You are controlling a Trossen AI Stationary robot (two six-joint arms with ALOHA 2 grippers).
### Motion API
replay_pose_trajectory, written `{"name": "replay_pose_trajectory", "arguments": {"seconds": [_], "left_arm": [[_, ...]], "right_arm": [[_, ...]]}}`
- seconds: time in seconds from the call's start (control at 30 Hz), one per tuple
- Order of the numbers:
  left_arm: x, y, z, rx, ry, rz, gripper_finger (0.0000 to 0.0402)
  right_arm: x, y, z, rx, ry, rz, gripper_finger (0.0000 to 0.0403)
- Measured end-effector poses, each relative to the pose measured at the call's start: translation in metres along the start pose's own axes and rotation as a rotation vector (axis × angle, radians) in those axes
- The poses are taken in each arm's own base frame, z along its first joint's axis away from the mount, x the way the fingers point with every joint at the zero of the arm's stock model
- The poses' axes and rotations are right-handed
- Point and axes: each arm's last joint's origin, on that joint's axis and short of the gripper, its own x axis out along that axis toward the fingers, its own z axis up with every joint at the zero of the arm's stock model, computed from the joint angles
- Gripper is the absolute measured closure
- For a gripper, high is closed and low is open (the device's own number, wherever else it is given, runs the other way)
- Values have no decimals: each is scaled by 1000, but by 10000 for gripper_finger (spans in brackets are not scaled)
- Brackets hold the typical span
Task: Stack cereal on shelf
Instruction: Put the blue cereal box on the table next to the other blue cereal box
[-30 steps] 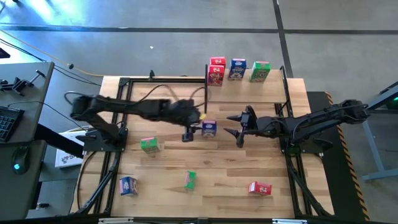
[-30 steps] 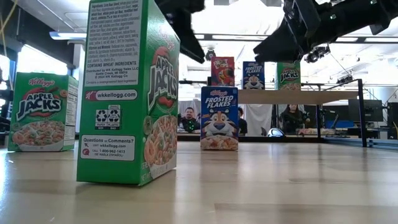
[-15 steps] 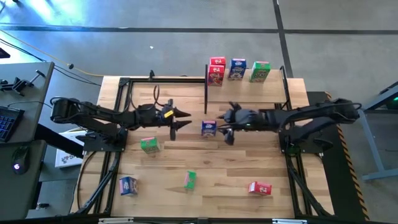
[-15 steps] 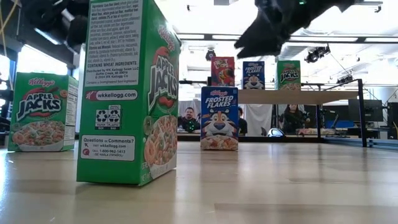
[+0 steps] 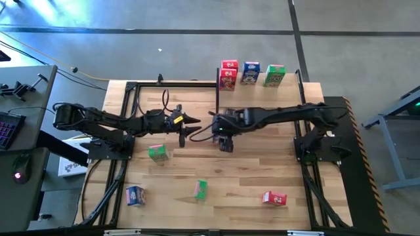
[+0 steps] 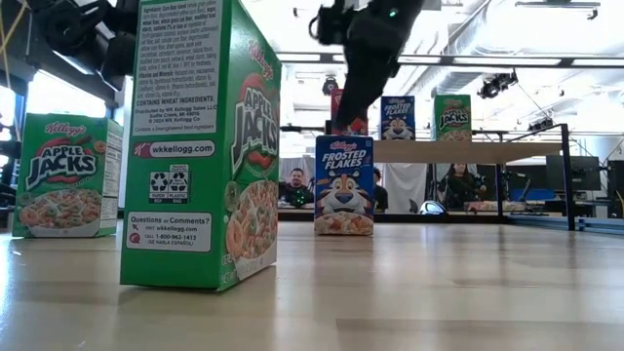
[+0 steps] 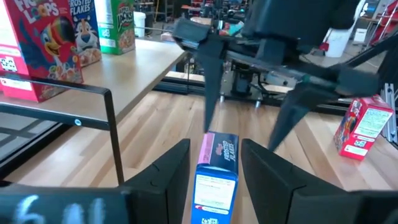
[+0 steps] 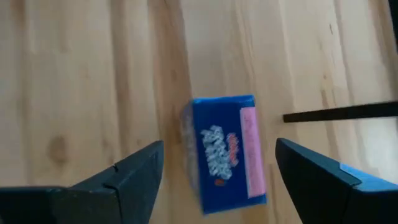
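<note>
Plank table (image 5: pixel 262 170): blue cereal box (image 6: pixel 343 185) upright; right gripper (image 8: pixel 217 171) spread wide above, ungrasped.

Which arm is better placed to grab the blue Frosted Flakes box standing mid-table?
Right, probably. The right gripper hangs directly over the blue Frosted Flakes box, fingers spread to either side of it and looking straight down on its top. The left gripper sits off to the side, facing the box.

A robotics lab: grey concrete floor (image 5: pixel 197 39), dark keyboard (image 5: pixel 6 128) at the frame's left edge, seated people (image 6: pixel 295 185) beyond the plank-wood table (image 6: pixel 439 283).
</note>
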Motion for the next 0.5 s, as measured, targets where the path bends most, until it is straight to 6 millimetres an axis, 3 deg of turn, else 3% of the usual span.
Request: {"name": "replay_pose_trajectory", "arguments": {"seconds": [0.23,0.5], "left_arm": [[-12,3,-20,-14,-7,7,269],[-26,14,-30,-26,-92,31,269]], "right_arm": [[24,-12,11,-2,120,2,109],[31,-25,6,77,167,46,142]]}}
